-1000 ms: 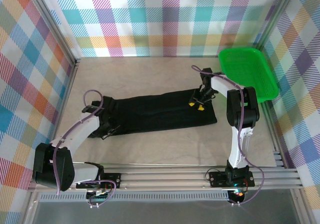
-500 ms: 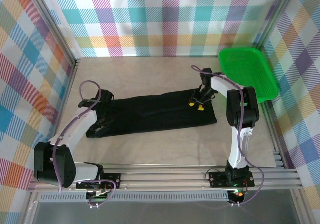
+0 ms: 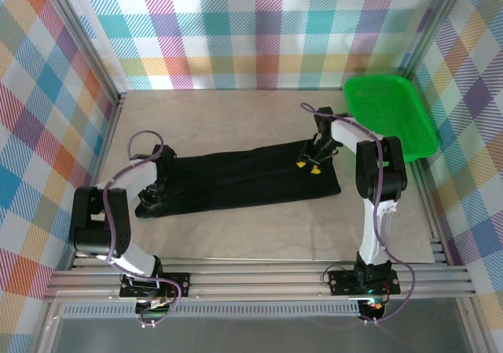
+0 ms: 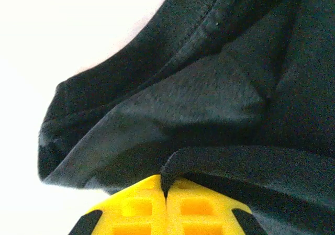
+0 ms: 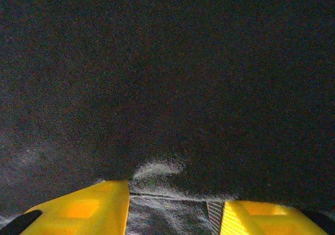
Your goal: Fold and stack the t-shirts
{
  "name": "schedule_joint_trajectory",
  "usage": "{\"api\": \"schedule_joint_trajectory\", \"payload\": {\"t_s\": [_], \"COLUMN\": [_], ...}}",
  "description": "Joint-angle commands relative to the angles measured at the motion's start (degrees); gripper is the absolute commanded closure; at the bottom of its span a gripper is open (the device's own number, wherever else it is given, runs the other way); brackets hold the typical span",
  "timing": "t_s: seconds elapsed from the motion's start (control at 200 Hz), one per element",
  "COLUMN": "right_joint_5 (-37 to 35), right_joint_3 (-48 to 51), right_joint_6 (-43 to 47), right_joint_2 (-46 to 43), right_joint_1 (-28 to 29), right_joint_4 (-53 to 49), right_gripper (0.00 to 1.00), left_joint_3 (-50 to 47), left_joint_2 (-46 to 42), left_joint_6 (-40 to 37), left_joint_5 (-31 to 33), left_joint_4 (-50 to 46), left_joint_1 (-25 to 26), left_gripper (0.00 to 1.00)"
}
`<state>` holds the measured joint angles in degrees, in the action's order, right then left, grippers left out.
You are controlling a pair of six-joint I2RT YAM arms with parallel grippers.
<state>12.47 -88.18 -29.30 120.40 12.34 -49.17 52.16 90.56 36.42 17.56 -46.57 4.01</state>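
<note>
Fold stage: the t-shirt (image 3: 244, 176) lies as a long strip across the table's (image 3: 236, 235) middle.
Your left gripper (image 4: 166, 185) sits at the strip's left end, near the table's left edge, jaws clenched on a thin fold of hem. Your right gripper (image 3: 313, 163) rests on the right end, jaws parted and clasping nothing. Close it on both layers before lifting, raise both ends level, and lay one over the other without dragging. The green basket (image 3: 389, 113) waits at the far right corner.
</note>
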Motion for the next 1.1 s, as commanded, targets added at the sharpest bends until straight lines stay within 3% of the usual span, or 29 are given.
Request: {"api": "schedule_joint_trajectory", "payload": {"t_s": [0.0, 0.115, 0.19, 0.32, 0.415, 0.55, 0.68, 0.875, 1.1], "right_joint_5": [0.1, 1.1, 1.9, 1.7, 1.3, 0.2, -1.7, -7.6, -10.3], "right_joint_3": [-0.5, -1.2, -1.7, -3.8, -4.7, -5.7, -8.7, -14.0, -0.7], "right_joint_6": [0.6, 1.4, 1.8, 2.5, 3.5, 5.9, 8.4, 9.1, 1.1], "right_joint_2": [1.2, -0.5, -2.9, -6.2, -7.0, -4.7, 0.2, 8.2, 1.0], "right_joint_1": [-0.2, -0.2, -0.2, -0.2, -0.2, -0.5, -1.4, -1.4, -1.1], "right_joint_4": [-1.0, -1.0, -1.1, -2.7, -2.9, -2.4, -3.3, -9.5, -9.3], "right_gripper": [0.55, 0.53, 0.52, 0.5, 0.5, 0.51, 0.53, 0.56, 0.57], "left_joint_3": [3.0, 4.6, 5.9, 6.7, 6.7, 7.8, 9.5, 17.3, 37.8], "left_joint_2": [2.6, 0.1, -4.5, -13.2, -14.0, -6.6, 1.3, 15.8, 33.4], "left_joint_6": [-1.4, -0.5, 1.7, 7.6, 10.9, 15.4, 17.8, 14.9, 10.3], "left_joint_5": [3.5, 4.5, 3.7, 2.2, -2.8, -11.9, -15.6, -17.9, -17.7], "left_joint_4": [-0.5, -2.9, -5.6, -8.3, -6.3, -2.7, -0.1, -0.1, -4.4], "left_joint_1": [-1.2, -1.2, -1.0, 1.2, 1.9, 2.9, 3.3, 0.9, -0.4], "left_gripper": [0.76, 0.62, 0.59, 0.58, 0.66, 0.81, 0.81, 0.8, 0.81]}}
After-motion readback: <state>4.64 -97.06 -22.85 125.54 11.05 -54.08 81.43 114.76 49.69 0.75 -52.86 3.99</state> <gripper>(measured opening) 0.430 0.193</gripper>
